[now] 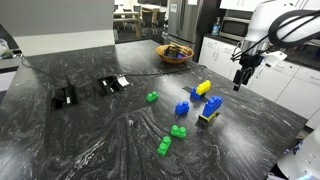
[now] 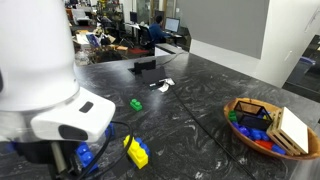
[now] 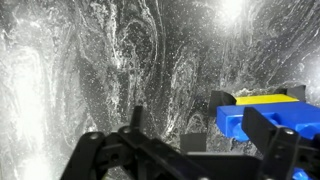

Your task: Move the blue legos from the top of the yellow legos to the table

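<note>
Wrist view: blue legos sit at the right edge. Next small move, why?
Probably shift the gripper sideways to centre over the blue legos before descending: they sit off-centre at the right edge, atop the yellow legos, and the open gripper hangs well above them.

My gripper (image 1: 241, 80) hangs in the air, pointing down, with my two fingers (image 3: 135, 125) spread wide apart.

An exterior view looks down from high and well back over the surface (image 1: 80, 130), towards the arm (image 1: 275, 30) at far right. Another exterior view sits low, close behind the arm, looking across. Both show the basket bowl (image 1: 175, 53) and the green brick (image 1: 152, 97). The wrist view faces down, close, past the hand (image 3: 193, 118).
</note>
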